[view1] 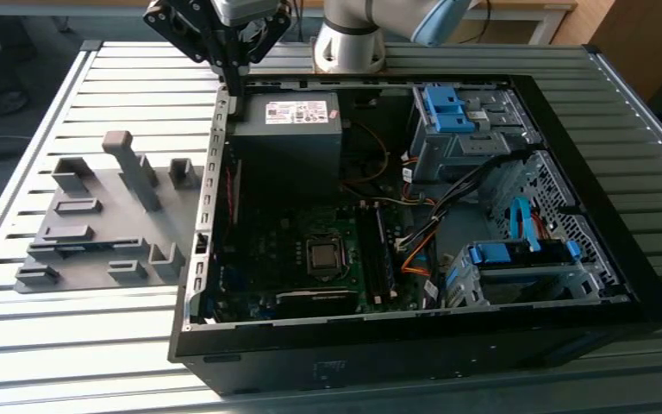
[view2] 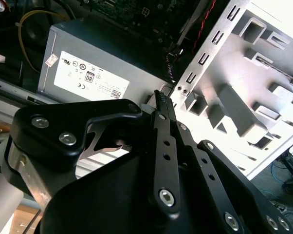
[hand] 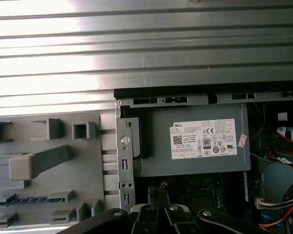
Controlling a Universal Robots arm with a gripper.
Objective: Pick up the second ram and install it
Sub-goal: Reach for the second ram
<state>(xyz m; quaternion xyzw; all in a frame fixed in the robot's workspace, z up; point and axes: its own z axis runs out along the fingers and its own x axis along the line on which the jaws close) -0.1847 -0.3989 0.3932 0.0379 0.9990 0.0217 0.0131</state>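
Note:
The second ram (hand: 32, 200) shows in the first wrist view as a thin blue-green strip standing on edge in a slot of the grey holder plate (hand: 54, 161). In the exterior view the same slot holds a dark strip, the ram (view1: 82, 247), on the holder plate (view1: 101, 216) to the left of the open computer case (view1: 423, 319). My gripper (view1: 234, 86) hangs over the case's far left corner, beside the power supply (view1: 299, 116) and well away from the ram. Its black fingers (view2: 161, 105) lie together with nothing between them, and the gripper (hand: 159, 191) points down at the case's edge.
The case lies open on a slatted metal table (view1: 101, 78). Inside are the motherboard (view1: 308, 259), loose cables (view1: 417, 233) and blue-tabbed drive cages (view1: 515, 259). Tall grey blocks (view1: 135, 172) stand up from the holder plate. The arm's base (view1: 348, 43) is behind the case.

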